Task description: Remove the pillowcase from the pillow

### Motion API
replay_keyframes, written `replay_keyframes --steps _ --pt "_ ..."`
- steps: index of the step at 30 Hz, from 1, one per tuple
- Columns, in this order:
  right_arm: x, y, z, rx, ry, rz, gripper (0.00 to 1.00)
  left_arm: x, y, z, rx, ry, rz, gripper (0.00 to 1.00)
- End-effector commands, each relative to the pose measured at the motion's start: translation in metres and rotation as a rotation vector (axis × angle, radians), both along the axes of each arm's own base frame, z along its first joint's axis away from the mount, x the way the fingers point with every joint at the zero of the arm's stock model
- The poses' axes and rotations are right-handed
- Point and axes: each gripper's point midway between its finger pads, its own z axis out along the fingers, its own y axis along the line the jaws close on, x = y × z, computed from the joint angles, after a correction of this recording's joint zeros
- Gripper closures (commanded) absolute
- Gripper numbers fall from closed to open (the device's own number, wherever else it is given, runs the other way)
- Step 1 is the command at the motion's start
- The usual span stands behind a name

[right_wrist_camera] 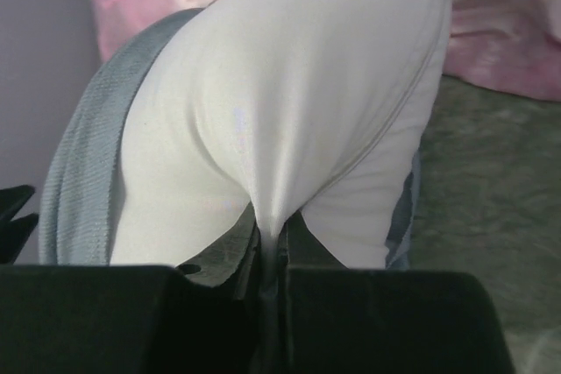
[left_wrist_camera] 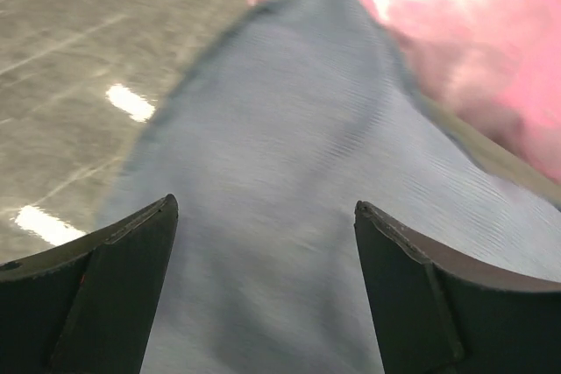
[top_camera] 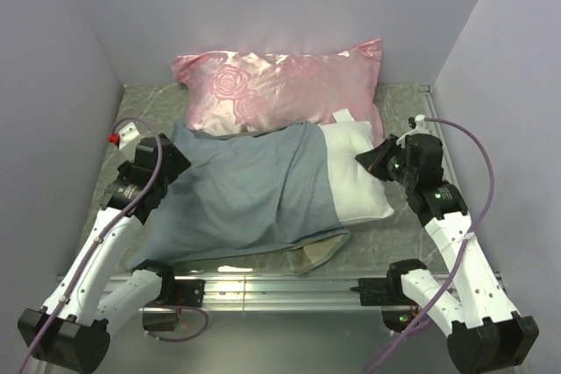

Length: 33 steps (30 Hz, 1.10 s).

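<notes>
The pillowcase (top_camera: 241, 194) lies across the middle of the table, its grey-blue inside showing, with a bit of checked outside at its near edge (top_camera: 320, 251). It covers most of the off-white pillow (top_camera: 358, 177), whose right end sticks out. My right gripper (top_camera: 375, 162) is shut on a pinch of the pillow's fabric (right_wrist_camera: 273, 216). My left gripper (top_camera: 171, 159) is open at the pillowcase's left end; in the left wrist view its jaws stand wide apart over the grey-blue cloth (left_wrist_camera: 289, 199).
A shiny pink rose-patterned pillow (top_camera: 280, 85) lies at the back, touching the pillowcase and the pillow. Grey walls close in on the left, right and back. A metal rail (top_camera: 289, 286) runs along the near edge.
</notes>
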Motion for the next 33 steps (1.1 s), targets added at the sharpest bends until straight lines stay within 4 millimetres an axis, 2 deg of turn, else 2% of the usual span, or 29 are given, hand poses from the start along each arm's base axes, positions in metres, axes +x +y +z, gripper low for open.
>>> replay_keyframes --steps 1,3,5,9,10,12,13,15,18,19,21,22,25,28,30,31,33 --pt "0.012 -0.033 0.012 -0.063 -0.042 -0.101 1.00 -0.002 0.020 -0.020 0.024 0.046 0.041 0.12" --pt "0.014 -0.033 0.009 -0.051 -0.039 -0.084 1.00 -0.001 0.023 -0.038 -0.011 0.077 0.026 0.12" --pt "0.016 -0.036 0.005 -0.052 -0.030 -0.087 1.00 -0.001 0.023 -0.048 -0.023 0.094 0.017 0.11" --pt "0.019 -0.043 0.001 -0.054 -0.017 -0.099 1.00 0.005 0.022 -0.048 -0.073 0.105 0.013 0.10" --pt "0.020 -0.044 0.000 -0.051 -0.013 -0.101 1.00 0.007 0.017 -0.050 -0.111 0.108 -0.016 0.10" --pt "0.020 -0.047 0.003 -0.040 -0.018 -0.104 1.00 0.008 0.020 -0.066 -0.159 0.142 -0.013 0.10" --pt "0.020 -0.046 0.004 -0.036 -0.018 -0.099 1.00 0.011 0.009 -0.072 -0.213 0.140 -0.066 0.12" --pt "0.023 -0.055 0.004 -0.031 -0.018 -0.121 1.00 0.015 0.008 -0.081 -0.285 0.140 -0.079 0.15" --pt "0.023 -0.054 0.003 -0.026 -0.014 -0.111 1.00 0.018 -0.001 -0.085 -0.361 0.124 -0.119 0.28" --pt "0.023 -0.055 0.005 -0.025 -0.019 -0.115 1.00 0.019 -0.001 -0.081 -0.362 0.114 -0.121 0.40" --pt "0.021 -0.057 0.013 -0.026 -0.035 -0.122 1.00 0.019 0.007 -0.075 -0.335 0.110 -0.099 0.58" --pt "0.020 -0.057 0.016 -0.024 -0.040 -0.118 1.00 0.023 0.012 -0.063 -0.319 0.090 -0.089 0.77" --pt "0.020 -0.057 0.038 -0.017 -0.071 -0.121 1.00 0.023 0.031 -0.050 -0.284 0.084 -0.029 0.99" --pt "0.019 -0.059 0.073 -0.009 -0.120 -0.133 1.00 0.028 0.051 -0.027 -0.259 0.047 0.029 0.99" --pt "0.016 -0.063 0.084 -0.010 -0.124 -0.147 1.00 0.026 0.064 -0.023 -0.245 0.044 0.076 0.99" --pt "0.016 -0.066 0.099 -0.006 -0.152 -0.160 1.00 0.026 0.069 -0.018 -0.240 0.032 0.092 1.00" --pt "0.013 -0.069 0.112 0.005 -0.158 -0.170 1.00 0.024 0.082 -0.014 -0.236 0.020 0.135 1.00"
